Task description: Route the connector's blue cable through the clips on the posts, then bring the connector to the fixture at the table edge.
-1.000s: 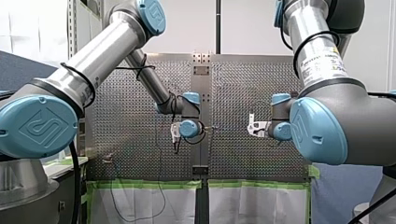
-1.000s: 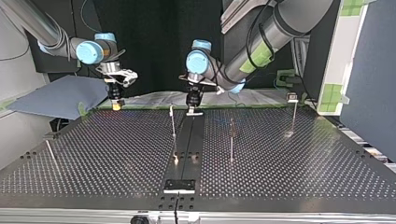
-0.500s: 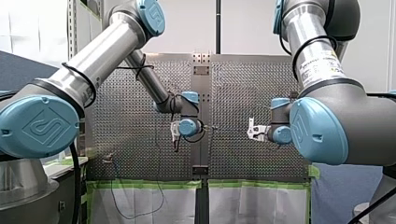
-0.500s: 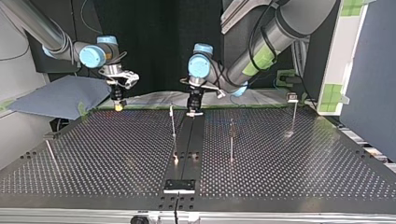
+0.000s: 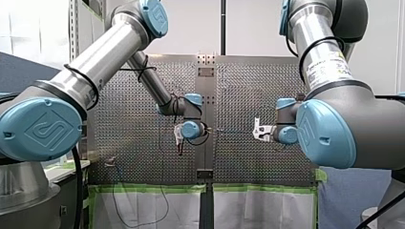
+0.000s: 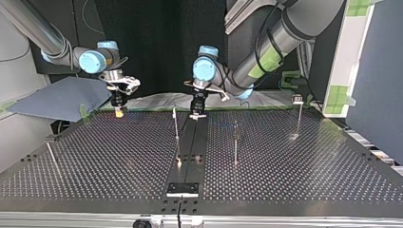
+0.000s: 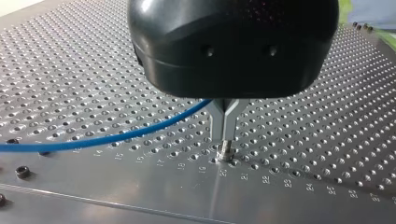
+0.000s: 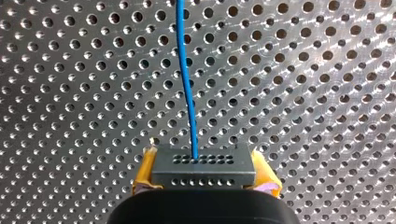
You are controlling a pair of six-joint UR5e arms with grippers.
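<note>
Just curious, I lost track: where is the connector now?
The connector is gripped between the yellow pads of my right gripper, its blue cable leading ahead. In the top view that gripper hangs at the left, near the table's far edge.

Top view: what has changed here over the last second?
My right arm's gripper, at this view's left, sank slightly toward the perforated metal table. My left arm's gripper barely shifted. No grasp visibly changed: the right one holds the dark grey connector between yellow pads, and the left one is shut on the thin blue cable. The thin metal posts stand as before.
</note>
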